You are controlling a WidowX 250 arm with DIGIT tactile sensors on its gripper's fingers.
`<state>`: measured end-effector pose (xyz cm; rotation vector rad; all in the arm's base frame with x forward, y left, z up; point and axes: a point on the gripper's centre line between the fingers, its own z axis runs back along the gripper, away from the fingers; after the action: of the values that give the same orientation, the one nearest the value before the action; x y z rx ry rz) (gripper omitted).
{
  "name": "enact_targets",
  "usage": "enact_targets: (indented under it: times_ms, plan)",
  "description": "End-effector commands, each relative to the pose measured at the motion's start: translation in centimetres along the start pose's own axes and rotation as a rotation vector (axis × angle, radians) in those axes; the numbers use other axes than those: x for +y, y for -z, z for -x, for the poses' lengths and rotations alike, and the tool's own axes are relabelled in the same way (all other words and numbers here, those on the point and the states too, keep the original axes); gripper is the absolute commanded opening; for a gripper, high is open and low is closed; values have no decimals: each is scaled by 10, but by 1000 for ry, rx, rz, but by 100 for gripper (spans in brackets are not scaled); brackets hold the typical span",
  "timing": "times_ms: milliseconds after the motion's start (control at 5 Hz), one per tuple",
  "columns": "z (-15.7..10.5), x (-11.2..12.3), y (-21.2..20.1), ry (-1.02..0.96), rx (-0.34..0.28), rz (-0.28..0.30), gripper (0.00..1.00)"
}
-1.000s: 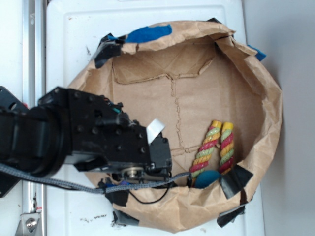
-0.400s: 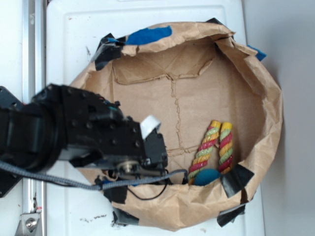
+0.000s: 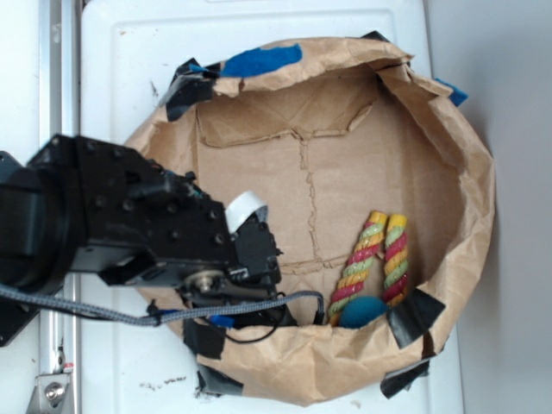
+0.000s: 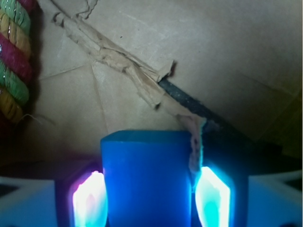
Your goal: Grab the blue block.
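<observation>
Wrist view: the blue block (image 4: 147, 182) sits squarely between the two fingers of the claw (image 4: 150, 198). One lit finger (image 4: 88, 199) glows pink-white against the block's left face, and the other glows cyan against its right face. There is no visible gap on either side, so the claw reads as clamped on the block. The block's top edge is straight, with sharp corners and flat faces.

Ahead of the claw is brown paper floor, with a torn, crumpled paper ridge (image 4: 118, 61) running diagonally from up-left down to the block's right top corner. A frayed end of that ridge hangs against the right edge of the block. A dark strip (image 4: 189, 104) shows under the tear, just right of and beyond the block. The rope toy (image 4: 14, 61), twisted in red, green and yellow, lies well off to the claw's left at the frame edge.

Exterior view: the black arm (image 3: 129, 233) covers the claw (image 3: 226, 310), so the grip can't be confirmed from here, and the block itself is not clearly visible. The arm sits over the near-left part of a taped brown paper bag (image 3: 448, 129) on the white tabletop (image 3: 121, 52). The rope toy (image 3: 379, 259) is in the bag's far side from the arm, with a teal ball (image 3: 362, 310) touching its lower end.
</observation>
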<state>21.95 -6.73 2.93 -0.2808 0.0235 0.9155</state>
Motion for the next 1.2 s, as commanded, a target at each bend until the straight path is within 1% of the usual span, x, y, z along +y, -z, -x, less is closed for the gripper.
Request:
enact_targets:
  times_ms: [0,200,400,600,800,1000]
  plan:
    - [-24,0,-40,179,-70,10,0]
    - [-41,-3,-70,134,-121,43,0]
    - [-47,-5,-78,122,-119,72,0]
    - [-49,-7,-79,136,-114,56,0]
    - [-51,-8,-81,140,-120,61,0]
    - [-50,-7,-77,145,-101,53,0]
